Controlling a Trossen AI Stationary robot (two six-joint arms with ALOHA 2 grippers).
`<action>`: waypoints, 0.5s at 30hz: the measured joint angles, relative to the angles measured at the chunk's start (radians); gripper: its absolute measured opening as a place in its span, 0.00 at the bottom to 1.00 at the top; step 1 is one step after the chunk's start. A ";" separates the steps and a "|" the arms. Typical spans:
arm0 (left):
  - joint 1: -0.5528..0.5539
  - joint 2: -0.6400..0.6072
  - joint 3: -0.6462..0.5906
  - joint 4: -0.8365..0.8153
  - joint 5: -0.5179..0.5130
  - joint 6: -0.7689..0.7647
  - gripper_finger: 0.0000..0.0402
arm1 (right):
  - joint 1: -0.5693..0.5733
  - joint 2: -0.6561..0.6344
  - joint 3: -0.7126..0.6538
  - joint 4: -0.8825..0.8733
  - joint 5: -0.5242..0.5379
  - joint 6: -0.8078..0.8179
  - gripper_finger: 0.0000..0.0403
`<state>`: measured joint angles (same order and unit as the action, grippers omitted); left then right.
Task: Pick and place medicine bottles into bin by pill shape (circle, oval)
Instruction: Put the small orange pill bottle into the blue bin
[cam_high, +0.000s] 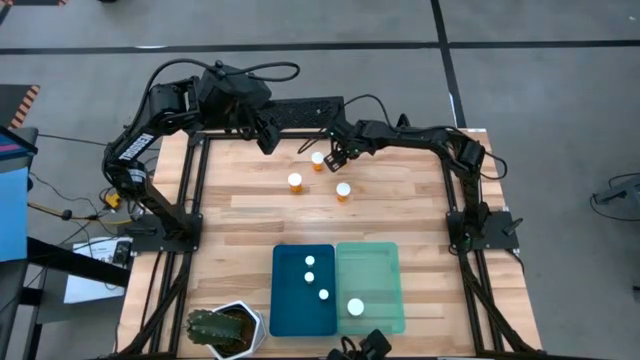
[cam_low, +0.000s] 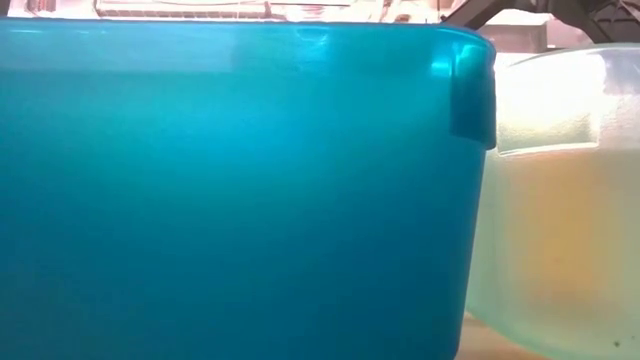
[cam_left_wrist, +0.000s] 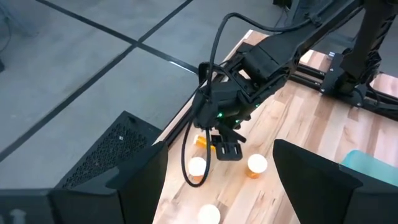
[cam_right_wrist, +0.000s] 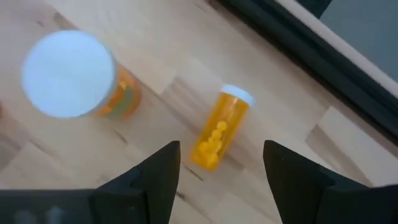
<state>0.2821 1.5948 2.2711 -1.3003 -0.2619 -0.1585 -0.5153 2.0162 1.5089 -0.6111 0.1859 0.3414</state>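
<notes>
Bottles number three in the blue tray and one in the green tray, while a toppled bottle and three upright ones wait on the counter beneath the spread, empty right pincer; the left pincer hovers spread nearby.

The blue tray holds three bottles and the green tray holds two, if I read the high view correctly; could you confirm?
Not quite: the green tray holds only one bottle, as the high view shows. The blue tray does hold three.
</notes>
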 joint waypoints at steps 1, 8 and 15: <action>0.000 0.000 0.000 0.000 0.002 0.000 0.71 | -0.001 0.000 0.005 -0.015 -0.001 0.001 0.59; 0.000 0.000 0.000 -0.004 0.015 0.016 0.71 | 0.020 0.001 0.006 -0.077 -0.001 0.025 0.59; 0.000 0.000 0.000 -0.021 0.021 0.024 0.71 | 0.000 0.037 -0.003 -0.076 -0.001 0.062 0.59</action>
<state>0.2821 1.5951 2.2715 -1.3217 -0.2405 -0.1346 -0.5153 2.0533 1.5056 -0.6868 0.1845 0.4034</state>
